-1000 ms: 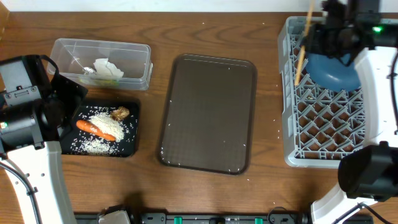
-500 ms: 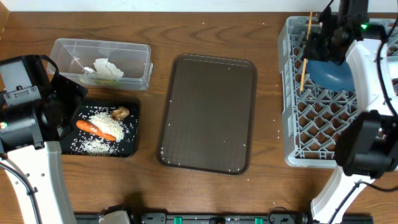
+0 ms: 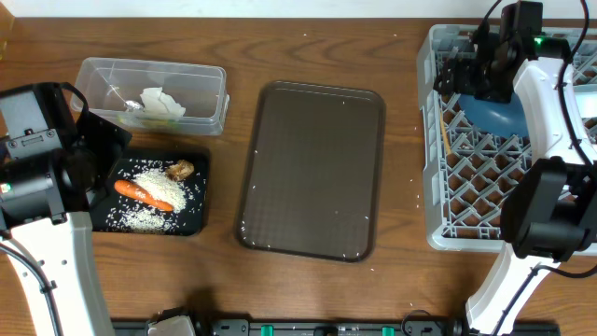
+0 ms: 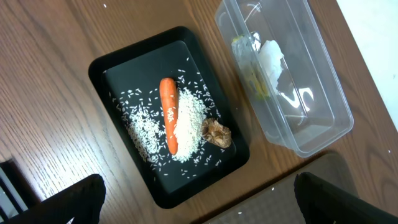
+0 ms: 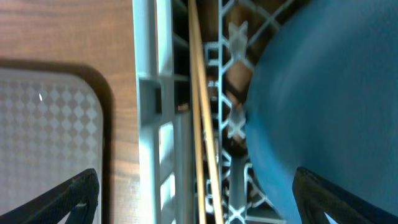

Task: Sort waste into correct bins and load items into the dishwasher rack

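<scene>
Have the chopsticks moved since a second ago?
Yes. The chopsticks have gone down the overhead view and slightly left, from poking past the dishwasher rack's far edge to lying inside along its left wall.

Shallow black tray [image 3: 194, 161] has the orange carrot [image 3: 143, 194] lying flat on a spread of white rice [image 3: 147, 217], with the small brown lump [image 3: 180, 170] at the rice's edge. The clear tub [image 3: 213, 82] just behind it holds the crumpled napkin [image 3: 160, 101] and shiny wrapper [image 4: 249, 74]. In the big grey rack [image 3: 438, 224], the blue dish [image 3: 499, 114] sits at the far end, with the wooden chopsticks [image 5: 200, 112] lying just inside the left wall.
</scene>
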Controlling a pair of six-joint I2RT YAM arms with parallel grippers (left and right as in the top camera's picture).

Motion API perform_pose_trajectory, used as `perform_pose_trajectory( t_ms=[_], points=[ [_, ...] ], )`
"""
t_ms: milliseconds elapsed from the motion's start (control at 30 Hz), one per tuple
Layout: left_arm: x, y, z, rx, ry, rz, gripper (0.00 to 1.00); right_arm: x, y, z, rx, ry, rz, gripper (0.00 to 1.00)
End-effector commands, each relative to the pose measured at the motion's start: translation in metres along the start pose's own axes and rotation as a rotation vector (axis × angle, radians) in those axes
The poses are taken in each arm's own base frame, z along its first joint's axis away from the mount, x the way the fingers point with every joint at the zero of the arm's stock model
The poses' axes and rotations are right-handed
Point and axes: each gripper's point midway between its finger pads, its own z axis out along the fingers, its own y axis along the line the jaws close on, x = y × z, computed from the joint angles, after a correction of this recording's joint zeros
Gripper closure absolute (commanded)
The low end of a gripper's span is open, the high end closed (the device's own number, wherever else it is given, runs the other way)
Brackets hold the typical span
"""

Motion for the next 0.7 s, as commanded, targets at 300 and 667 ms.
perform_pose_trajectory(
  t_ms=[300, 667],
  points=[
    [-0.003, 0.004, 0.001, -0.02, -0.012, -0.012, 0.02, 0.015, 0.037, -0.138, -0.051, -0.144, 0.076, 0.01],
    [-0.003, 0.004, 0.001, -0.02, -0.012, -0.012, 0.02, 0.124, 0.061, -0.189, -0.058, -0.067, 0.115, 0.01]
  ],
)
